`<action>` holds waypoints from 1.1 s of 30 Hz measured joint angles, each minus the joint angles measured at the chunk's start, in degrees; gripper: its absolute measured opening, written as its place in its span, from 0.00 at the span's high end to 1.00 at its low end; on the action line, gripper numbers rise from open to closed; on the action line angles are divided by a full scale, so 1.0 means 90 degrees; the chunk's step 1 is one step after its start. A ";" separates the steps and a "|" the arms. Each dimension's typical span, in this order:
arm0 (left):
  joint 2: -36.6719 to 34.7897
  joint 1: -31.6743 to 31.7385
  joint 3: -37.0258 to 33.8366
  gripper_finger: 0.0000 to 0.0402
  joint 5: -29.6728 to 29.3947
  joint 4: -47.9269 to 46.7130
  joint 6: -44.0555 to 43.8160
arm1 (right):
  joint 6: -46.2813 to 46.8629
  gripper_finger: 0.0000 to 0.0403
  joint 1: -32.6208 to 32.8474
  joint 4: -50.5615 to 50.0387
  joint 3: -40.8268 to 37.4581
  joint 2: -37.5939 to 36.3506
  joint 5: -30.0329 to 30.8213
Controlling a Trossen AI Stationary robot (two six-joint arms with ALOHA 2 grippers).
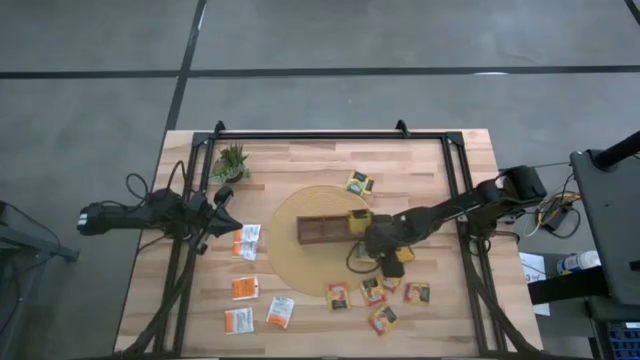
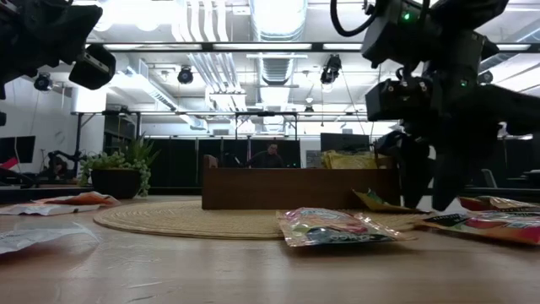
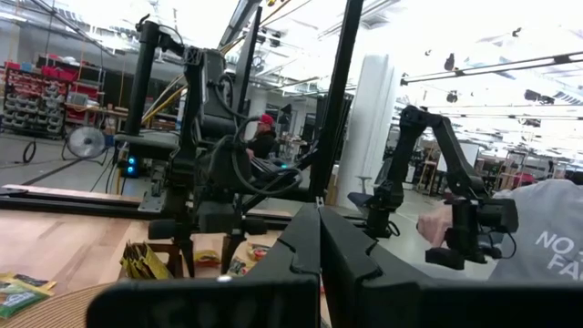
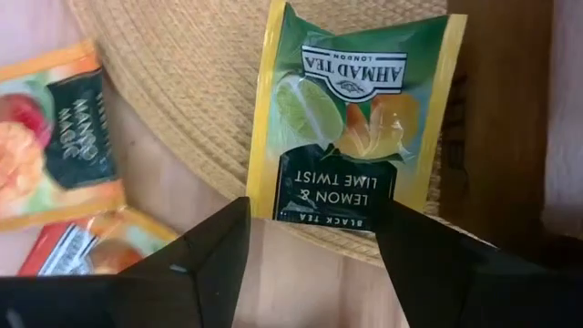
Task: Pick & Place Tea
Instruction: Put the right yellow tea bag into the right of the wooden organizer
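On the pale wooden table (image 1: 320, 310) we see a round woven straw mat (image 1: 300, 255) carrying a dark brown long wooden tray (image 1: 322, 229). Our right claw (image 4: 310, 239), fingers spread and released, hovers over a yellow-green lemon-and-lime tea sachet (image 4: 351, 128) lying on the mat's edge beside the tray. Our left claw (image 3: 317, 264), clenched empty, waits well apart.
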 joint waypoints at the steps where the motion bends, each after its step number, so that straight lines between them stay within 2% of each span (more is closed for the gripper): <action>1: -0.0002 0.0000 0.0002 1.00 0.0000 0.0000 0.0002 | 0.0015 0.44 0.0004 0.0015 0.0002 0.0045 0.0035; 5: -0.0002 -0.0002 0.0002 1.00 0.0000 0.0000 0.0001 | 0.0058 0.49 0.0025 0.0031 -0.0005 0.0099 0.0207; 8: -0.0001 -0.0001 0.0002 1.00 0.0000 0.0000 0.0001 | 0.0144 0.58 0.0027 0.0032 -0.0012 0.0017 0.0299; 17: 0.0000 -0.0001 0.0002 1.00 0.0001 0.0000 0.0001 | -0.0042 0.95 0.0036 -0.0125 -0.0039 -0.0116 0.0410; 21: -0.0002 -0.0001 0.0001 1.00 0.0000 0.0000 0.0001 | -0.0168 0.97 0.0036 -0.0196 -0.0041 -0.0168 0.0356; 23: 0.0000 -0.0002 0.0000 1.00 0.0002 0.0000 0.0000 | -0.0358 0.98 0.0040 -0.0254 -0.0045 -0.0237 0.0120; 27: -0.0002 -0.0002 0.0002 1.00 0.0000 0.0000 0.0002 | -0.0810 0.98 0.0148 -0.0774 0.0284 -0.0371 -0.0089; 33: 0.0000 0.0000 0.0000 1.00 0.0002 -0.0002 0.0000 | -0.1413 0.98 0.0455 -0.2119 0.1299 -0.0376 0.0701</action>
